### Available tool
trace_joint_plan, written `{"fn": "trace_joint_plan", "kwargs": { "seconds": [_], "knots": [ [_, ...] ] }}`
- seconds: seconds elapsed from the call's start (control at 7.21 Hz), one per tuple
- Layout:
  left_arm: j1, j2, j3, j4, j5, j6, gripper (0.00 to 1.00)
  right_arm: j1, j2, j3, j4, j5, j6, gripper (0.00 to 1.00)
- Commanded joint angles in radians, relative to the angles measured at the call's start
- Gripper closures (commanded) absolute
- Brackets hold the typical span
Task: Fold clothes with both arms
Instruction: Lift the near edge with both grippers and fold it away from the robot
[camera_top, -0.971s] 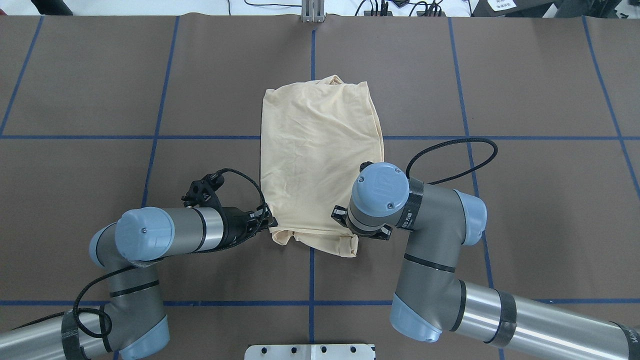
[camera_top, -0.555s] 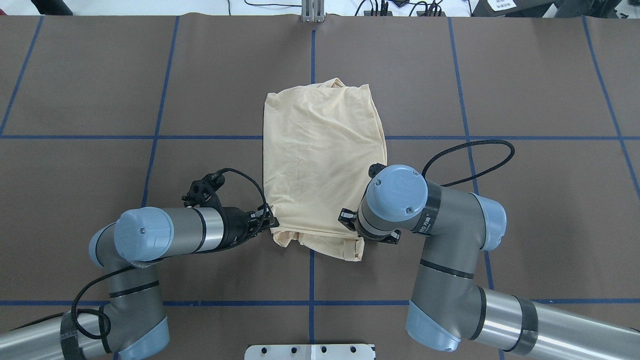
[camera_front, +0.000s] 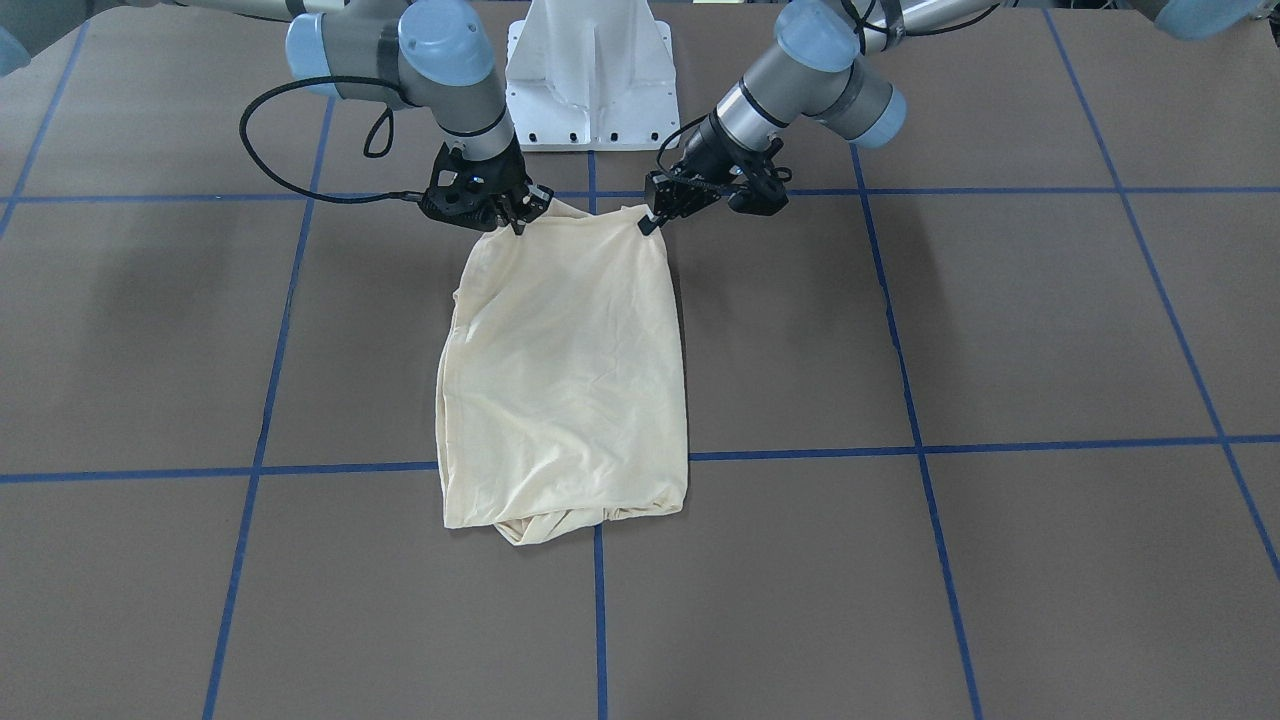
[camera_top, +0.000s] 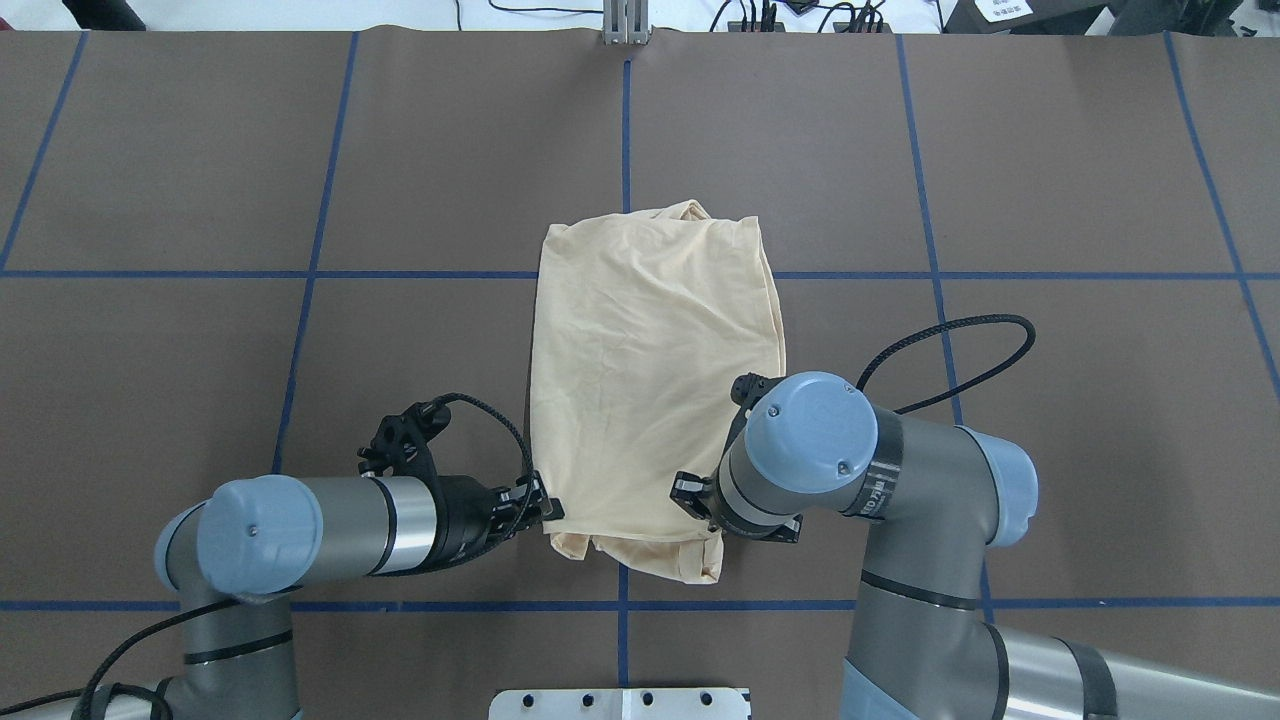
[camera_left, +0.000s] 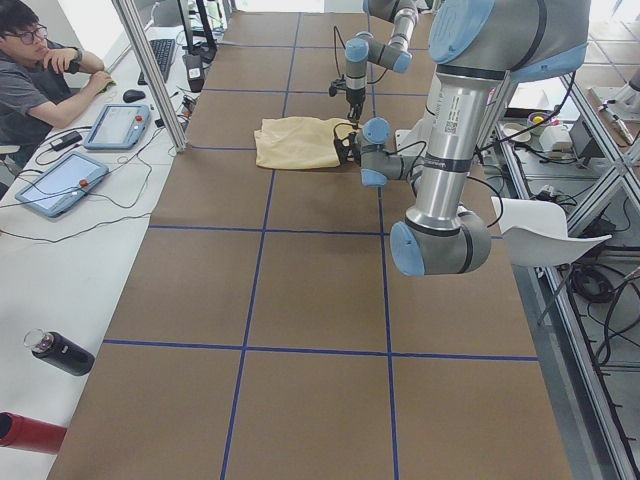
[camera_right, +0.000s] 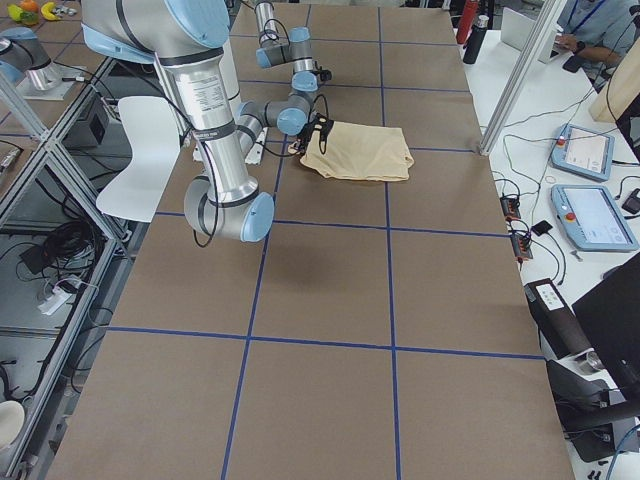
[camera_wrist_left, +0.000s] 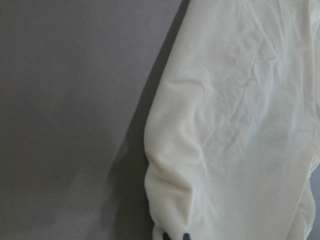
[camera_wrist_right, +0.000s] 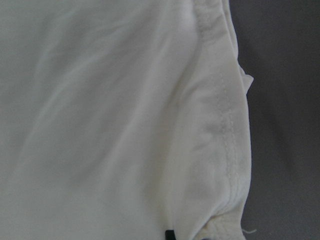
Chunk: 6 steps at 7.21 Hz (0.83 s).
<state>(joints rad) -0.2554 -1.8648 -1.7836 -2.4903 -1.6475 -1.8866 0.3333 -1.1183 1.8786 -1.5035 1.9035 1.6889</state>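
Shirt (camera_top: 650, 380) on brown table (camera_top: 200, 150) gridded with blue tape (camera_top: 300, 274); my left gripper (camera_top: 548, 510) and right gripper (camera_front: 517, 222) clamp its near corners; white desk (camera_left: 40, 285) with tablets (camera_left: 117, 125) beyond it.

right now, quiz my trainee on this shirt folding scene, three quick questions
1. True or false: the shirt lies spread flat with both sleeves stretched out.
2. Where do the left gripper and the right gripper grip the shirt? A) the two corners nearest the robot B) the far edge C) the middle
3. Fill in: in the front-facing view, the left gripper appears on the view's ___ side.
Key: 1 false, it is folded into a narrow rectangle; 2 A; 3 right.
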Motion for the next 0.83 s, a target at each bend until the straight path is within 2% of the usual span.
{"fn": "trace_joint_plan", "kwargs": {
  "seconds": [0.0, 0.28, 0.69],
  "knots": [
    [0.074, 0.071, -0.086, 0.005, 0.003, -0.032, 1.00, -0.028, -0.083, 0.098, 0.003, 0.068, 0.000, 1.00],
    [0.093, 0.056, -0.089, 0.005, 0.000, -0.051, 1.00, -0.034, -0.063, 0.099, 0.008, 0.089, -0.002, 1.00],
    [0.038, 0.047, -0.138, 0.005, -0.023, -0.039, 1.00, 0.064, -0.015, 0.096, 0.009, 0.091, -0.003, 1.00]
  ]
}}
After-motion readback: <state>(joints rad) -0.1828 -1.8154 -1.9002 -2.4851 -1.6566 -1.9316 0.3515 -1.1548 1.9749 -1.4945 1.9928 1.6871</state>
